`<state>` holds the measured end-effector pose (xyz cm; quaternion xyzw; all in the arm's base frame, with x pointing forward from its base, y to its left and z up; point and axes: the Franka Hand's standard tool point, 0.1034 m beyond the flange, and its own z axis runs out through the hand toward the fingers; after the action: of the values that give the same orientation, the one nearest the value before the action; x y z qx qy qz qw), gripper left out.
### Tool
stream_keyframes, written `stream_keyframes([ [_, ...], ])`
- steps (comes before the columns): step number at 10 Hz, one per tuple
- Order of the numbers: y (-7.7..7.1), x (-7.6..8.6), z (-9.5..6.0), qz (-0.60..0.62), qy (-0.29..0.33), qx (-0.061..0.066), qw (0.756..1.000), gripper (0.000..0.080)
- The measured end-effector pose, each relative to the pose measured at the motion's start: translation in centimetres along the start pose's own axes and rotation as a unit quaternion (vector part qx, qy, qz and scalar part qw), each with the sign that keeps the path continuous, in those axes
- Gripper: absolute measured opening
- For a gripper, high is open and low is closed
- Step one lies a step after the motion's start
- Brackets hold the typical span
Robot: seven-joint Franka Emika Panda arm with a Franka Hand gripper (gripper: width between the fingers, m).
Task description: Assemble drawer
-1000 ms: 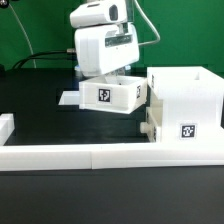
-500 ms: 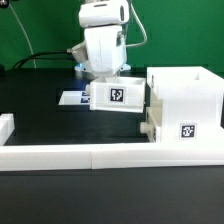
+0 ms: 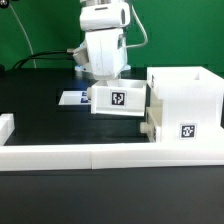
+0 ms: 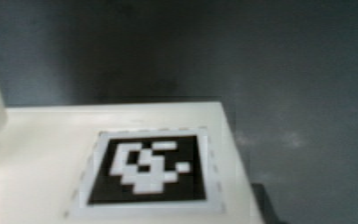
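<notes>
The tall white box shell (image 3: 185, 95) stands at the exterior view's right, with a square tag (image 3: 187, 130) low on its front. A small white open-top tray (image 3: 118, 100) with a black-and-white tag hangs just above the black table, its right end touching or nearly touching the shell's left side. My gripper (image 3: 112, 84) comes down onto the tray from above and is shut on it; the fingertips are hidden behind it. In the wrist view the tray's tagged face (image 4: 149, 165) fills the lower part, blurred. A small white part (image 3: 150, 127) juts from the shell's lower left.
The long low white border wall (image 3: 100, 155) runs along the front, with a short raised end (image 3: 6, 127) at the exterior view's left. The marker board (image 3: 70, 99) lies flat behind the tray. Green backdrop and cables lie at the back.
The gripper has turned the tray so that its tagged face points squarely at the exterior camera. Since half a second ago it has sunk slightly.
</notes>
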<state>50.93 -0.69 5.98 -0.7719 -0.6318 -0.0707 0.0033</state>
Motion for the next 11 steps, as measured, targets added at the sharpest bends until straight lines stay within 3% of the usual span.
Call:
stream_keyframes([
  [3,-0.05,0.45,0.71,-0.003,0.002,0.005,1.000,0.0041],
  [11,0.22,0.74,0.73,-0.008,0.001,0.007,1.000,0.0041],
])
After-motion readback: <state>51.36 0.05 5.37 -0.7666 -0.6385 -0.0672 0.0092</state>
